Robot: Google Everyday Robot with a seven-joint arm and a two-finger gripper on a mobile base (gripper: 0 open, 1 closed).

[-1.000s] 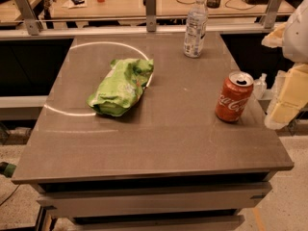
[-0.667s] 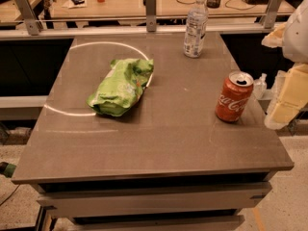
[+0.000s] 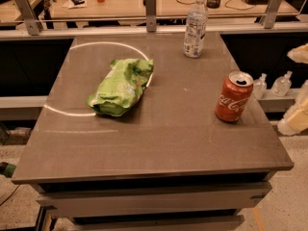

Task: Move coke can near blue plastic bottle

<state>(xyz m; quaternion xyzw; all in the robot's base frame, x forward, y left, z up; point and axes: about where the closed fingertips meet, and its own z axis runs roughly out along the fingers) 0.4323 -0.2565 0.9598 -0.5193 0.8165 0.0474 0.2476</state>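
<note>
The coke can (image 3: 234, 96), red with white script and an open silver top, stands upright near the right edge of the grey table (image 3: 159, 143). The blue plastic bottle (image 3: 196, 25), clear with a white cap and a pale label, stands upright at the table's far edge, well behind the can. My gripper (image 3: 298, 117) shows only as cream-coloured parts at the right border of the camera view, off the table and to the right of the can, apart from it. It holds nothing that I can see.
A crumpled green chip bag (image 3: 122, 85) lies left of the table's middle. Two tiny clear bottles (image 3: 271, 84) stand on a ledge beyond the right edge. A railing and a cluttered desk (image 3: 144, 4) run behind the table.
The cream-coloured arm parts have shifted to the right, further out of the view. The can, bottle and bag have not moved.
</note>
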